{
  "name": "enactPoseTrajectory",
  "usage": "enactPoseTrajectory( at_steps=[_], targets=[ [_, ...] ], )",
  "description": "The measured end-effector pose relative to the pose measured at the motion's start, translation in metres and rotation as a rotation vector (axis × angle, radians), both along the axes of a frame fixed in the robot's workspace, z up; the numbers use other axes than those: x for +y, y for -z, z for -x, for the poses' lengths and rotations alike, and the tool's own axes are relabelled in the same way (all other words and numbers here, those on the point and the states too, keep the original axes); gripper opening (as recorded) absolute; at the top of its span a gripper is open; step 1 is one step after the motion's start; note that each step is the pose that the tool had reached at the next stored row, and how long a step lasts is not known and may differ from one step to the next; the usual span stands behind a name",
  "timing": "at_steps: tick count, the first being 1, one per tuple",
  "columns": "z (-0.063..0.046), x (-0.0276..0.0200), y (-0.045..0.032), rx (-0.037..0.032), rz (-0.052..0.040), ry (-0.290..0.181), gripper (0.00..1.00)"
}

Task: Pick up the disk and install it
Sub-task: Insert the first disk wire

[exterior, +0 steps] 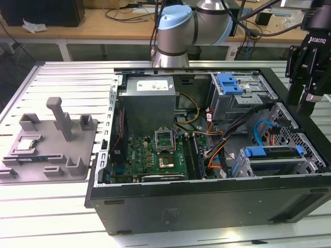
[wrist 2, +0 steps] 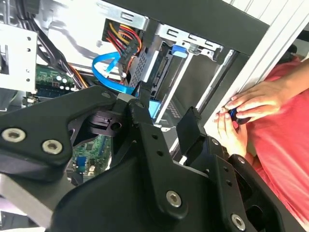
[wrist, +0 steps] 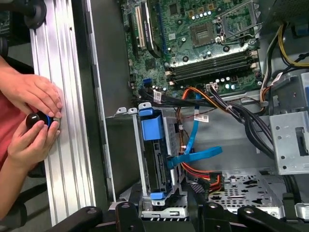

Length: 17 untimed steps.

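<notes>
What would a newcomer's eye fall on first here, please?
The open computer case lies on the slotted metal table, motherboard exposed. The gripper hangs at the exterior view's right, near the blue-framed disk in its bay. A person's hands cup a black knob at the table's edge.

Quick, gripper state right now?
Gripper: open, holding nothing, above the computer case.
</notes>
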State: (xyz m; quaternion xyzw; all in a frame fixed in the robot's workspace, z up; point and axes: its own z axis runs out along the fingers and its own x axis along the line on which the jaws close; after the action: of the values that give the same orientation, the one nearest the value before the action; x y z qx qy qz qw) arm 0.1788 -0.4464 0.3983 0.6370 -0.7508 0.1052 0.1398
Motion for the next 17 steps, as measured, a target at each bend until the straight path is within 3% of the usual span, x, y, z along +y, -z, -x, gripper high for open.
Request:
enactPoseTrajectory(
  at_steps=[12,13,17],
  targets=[
    [-0.011,0.0165,0.0121,0.0012,0.0024,0.039,0.49],
    [-0.013,0.0184,0.0138,0.0014,0.0027,0.044,0.35],
    [-0.019,0.0259,0.0215,0.0026,0.0048,0.065,0.35]
  ],
)
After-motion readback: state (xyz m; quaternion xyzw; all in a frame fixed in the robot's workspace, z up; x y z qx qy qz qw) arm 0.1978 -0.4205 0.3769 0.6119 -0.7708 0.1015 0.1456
